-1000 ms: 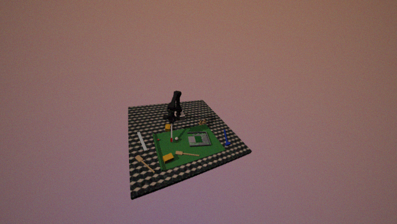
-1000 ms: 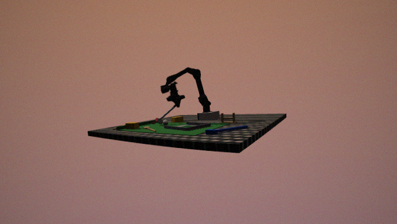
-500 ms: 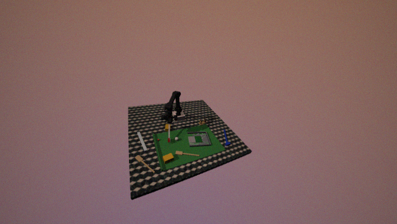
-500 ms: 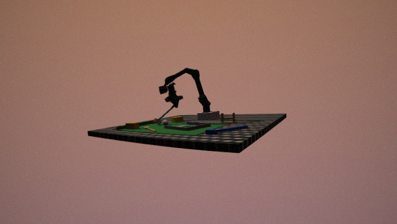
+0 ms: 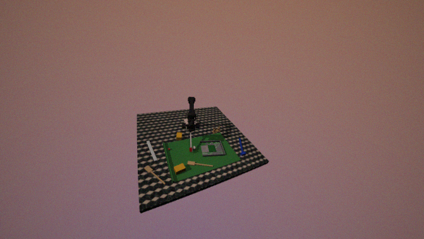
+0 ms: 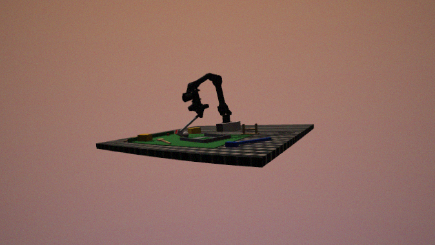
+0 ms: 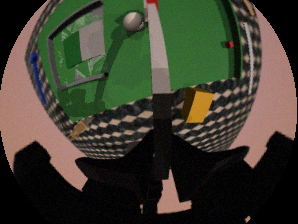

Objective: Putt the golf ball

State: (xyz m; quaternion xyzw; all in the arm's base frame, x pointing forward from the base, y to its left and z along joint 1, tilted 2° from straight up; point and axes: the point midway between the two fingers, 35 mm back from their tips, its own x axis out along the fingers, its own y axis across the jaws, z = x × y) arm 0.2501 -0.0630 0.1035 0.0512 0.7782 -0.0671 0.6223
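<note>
My gripper (image 5: pixel 190 129) (image 6: pixel 200 115) (image 7: pixel 158 132) is shut on the dark grip of the red putter, above the mat's near-robot edge. The putter's pale shaft (image 5: pixel 190 139) (image 6: pixel 190 122) (image 7: pixel 160 80) slants down to its red head (image 5: pixel 190 150) (image 6: pixel 177 131), low over the green mat. The pale golf ball (image 5: pixel 194 147) (image 6: pixel 185 133) (image 7: pixel 133 21) sits right beside the head, on the side towards the ramp; I cannot tell whether they touch. The grey ramp (image 5: pixel 205 149) (image 7: pixel 92 40) leads to the raised green (image 5: pixel 212 148) (image 7: pixel 72 49), inside a grey border (image 5: pixel 225 150) (image 7: pixel 54 65).
A yellow block (image 5: pixel 179 135) (image 6: pixel 194 130) (image 7: pixel 201 106) stands by the mat edge, another (image 5: pixel 179 168) (image 6: pixel 145 137) on the mat. A wooden mallet (image 5: pixel 191 163) lies on the mat. A blue putter (image 5: pixel 241 148) (image 6: pixel 248 142), white bar (image 5: pixel 151 151) and small wooden rack (image 5: pixel 216 129) lie outside it.
</note>
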